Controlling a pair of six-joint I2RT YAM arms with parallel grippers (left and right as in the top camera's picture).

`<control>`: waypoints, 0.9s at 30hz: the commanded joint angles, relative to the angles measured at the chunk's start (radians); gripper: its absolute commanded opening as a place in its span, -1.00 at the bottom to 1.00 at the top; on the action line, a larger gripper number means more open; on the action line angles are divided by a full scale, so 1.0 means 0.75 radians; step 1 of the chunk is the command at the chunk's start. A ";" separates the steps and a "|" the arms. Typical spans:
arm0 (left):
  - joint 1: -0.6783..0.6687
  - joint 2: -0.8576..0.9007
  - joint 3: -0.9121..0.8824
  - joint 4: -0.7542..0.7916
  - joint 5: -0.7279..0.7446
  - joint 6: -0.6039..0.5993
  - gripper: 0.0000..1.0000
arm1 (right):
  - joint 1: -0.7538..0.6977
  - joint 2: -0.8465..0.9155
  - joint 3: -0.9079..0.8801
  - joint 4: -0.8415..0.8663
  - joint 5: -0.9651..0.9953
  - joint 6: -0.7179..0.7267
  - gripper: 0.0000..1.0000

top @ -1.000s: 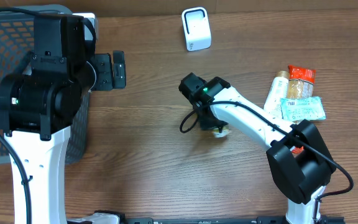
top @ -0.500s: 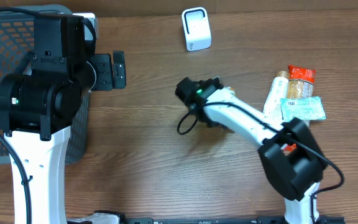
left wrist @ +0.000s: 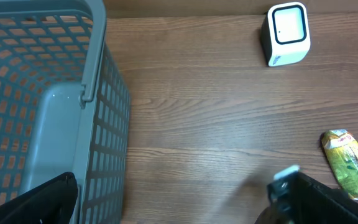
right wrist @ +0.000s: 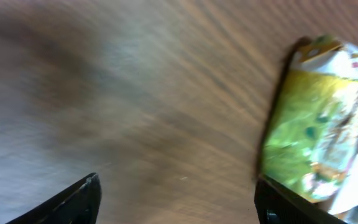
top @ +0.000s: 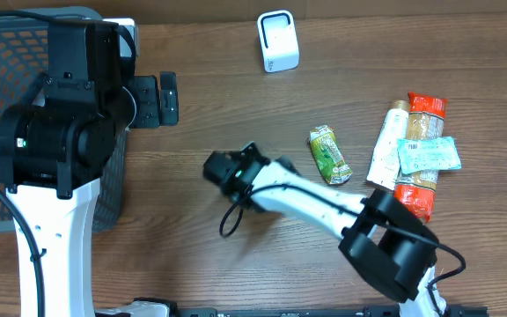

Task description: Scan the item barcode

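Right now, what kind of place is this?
Probably a pretend shop checkout on a wooden table: a white barcode scanner, a grey plastic basket, and a green snack packet beside other packaged goods.

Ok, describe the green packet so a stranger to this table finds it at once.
On the wooden table, find the white scanner at the far edge. Nearer and slightly right lies the green packet, left of the pile of packets; it alone is bright green and lies apart.
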 commanded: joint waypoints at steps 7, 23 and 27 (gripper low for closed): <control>-0.009 0.004 0.005 0.002 -0.004 0.011 0.99 | -0.325 0.010 0.033 0.103 0.052 -0.234 0.61; -0.009 0.004 0.005 0.002 -0.004 0.011 1.00 | -0.442 0.014 -0.057 0.246 -0.060 -0.338 0.40; -0.009 0.005 0.005 0.002 -0.004 0.011 0.99 | -0.444 0.022 -0.151 0.329 -0.061 -0.371 0.40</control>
